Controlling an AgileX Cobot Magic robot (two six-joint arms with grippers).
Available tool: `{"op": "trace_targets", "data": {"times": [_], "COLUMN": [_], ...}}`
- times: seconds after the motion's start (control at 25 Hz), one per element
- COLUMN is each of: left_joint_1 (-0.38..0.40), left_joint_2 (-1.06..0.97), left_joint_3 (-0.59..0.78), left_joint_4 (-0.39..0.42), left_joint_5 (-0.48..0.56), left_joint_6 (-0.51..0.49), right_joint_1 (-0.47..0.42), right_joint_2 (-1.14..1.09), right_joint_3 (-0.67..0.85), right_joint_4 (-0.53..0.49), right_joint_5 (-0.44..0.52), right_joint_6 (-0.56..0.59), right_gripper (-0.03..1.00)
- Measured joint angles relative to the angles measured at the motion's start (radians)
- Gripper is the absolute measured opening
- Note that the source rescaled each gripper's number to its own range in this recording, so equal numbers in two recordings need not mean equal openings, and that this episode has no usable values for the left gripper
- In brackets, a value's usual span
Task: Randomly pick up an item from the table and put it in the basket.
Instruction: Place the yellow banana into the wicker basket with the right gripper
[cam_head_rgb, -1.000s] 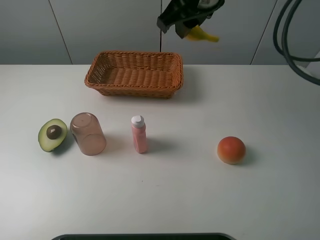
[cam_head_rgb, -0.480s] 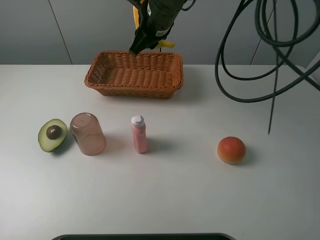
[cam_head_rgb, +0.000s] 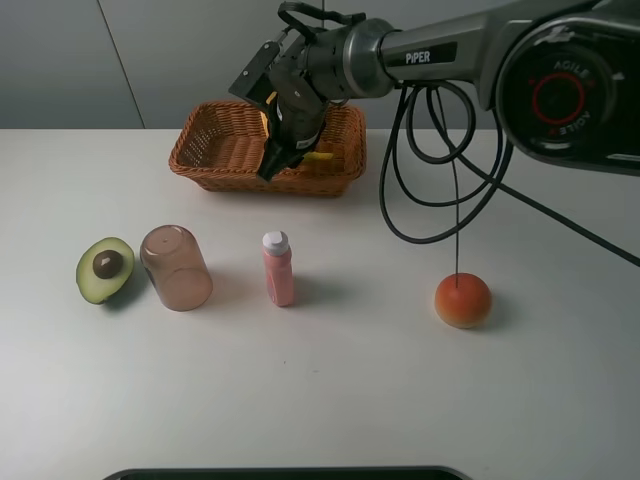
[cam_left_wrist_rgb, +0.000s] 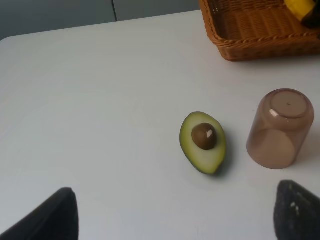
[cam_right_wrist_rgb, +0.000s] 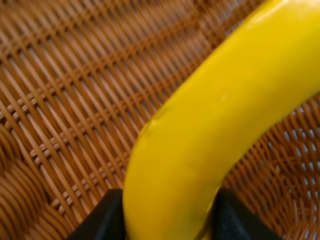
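Note:
The yellow banana (cam_right_wrist_rgb: 200, 125) is held in my right gripper (cam_right_wrist_rgb: 172, 220), whose dark fingers (cam_right_wrist_rgb: 112, 217) close on it from both sides. In the exterior high view the right gripper (cam_head_rgb: 284, 150) reaches across and hangs low inside the orange-brown wicker basket (cam_head_rgb: 200, 160) at the back of the white table (cam_head_rgb: 350, 400). A bit of the banana (cam_head_rgb: 322, 156) shows beside it. I cannot tell whether the banana touches the basket floor (cam_right_wrist_rgb: 70, 75). My left gripper (cam_left_wrist_rgb: 177, 192) is open and empty above the table near the halved avocado (cam_left_wrist_rgb: 202, 142).
On the table stand a halved avocado (cam_head_rgb: 104, 268), an upturned brownish translucent cup (cam_head_rgb: 176, 267), a pink bottle (cam_head_rgb: 278, 268) and a round orange-red fruit (cam_head_rgb: 462, 299). Black cables (cam_head_rgb: 430, 180) hang from the right arm over the table's right half. The basket corner (cam_left_wrist_rgb: 250, 35) shows in the left wrist view.
My right gripper has carried the banana from high behind the basket leftward and down into the basket. The things on the table have not moved.

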Motion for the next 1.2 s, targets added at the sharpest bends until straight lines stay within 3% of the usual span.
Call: {"op": "trace_targets", "data": {"times": [0.36, 0.4, 0.48, 0.56, 0.6, 0.68, 1.2], "left_joint_1": [0.0, 0.0, 0.0, 0.0, 0.0, 0.0, 0.0], "left_joint_2": [0.0, 0.0, 0.0, 0.0, 0.0, 0.0, 0.0], "left_joint_3": [0.0, 0.0, 0.0, 0.0, 0.0, 0.0, 0.0], "left_joint_4": [0.0, 0.0, 0.0, 0.0, 0.0, 0.0, 0.0], "left_joint_5": [0.0, 0.0, 0.0, 0.0, 0.0, 0.0, 0.0], "left_joint_6": [0.0, 0.0, 0.0, 0.0, 0.0, 0.0, 0.0], "right_joint_1": [0.0, 0.0, 0.0, 0.0, 0.0, 0.0, 0.0], "right_joint_2": [0.0, 0.0, 0.0, 0.0, 0.0, 0.0, 0.0], "right_joint_3": [0.0, 0.0, 0.0, -0.006, -0.009, -0.009, -0.017], "right_joint_4": [0.002, 0.007, 0.011, 0.013, 0.013, 0.013, 0.021], "right_joint_5": [0.0, 0.0, 0.0, -0.006, -0.008, -0.01, -0.005], "right_joint_6": [0.0, 0.0, 0.0, 0.0, 0.0, 0.0, -0.008], "right_gripper": [0.0, 0.04, 0.29, 0.67, 0.8, 0.92, 0.93]}}
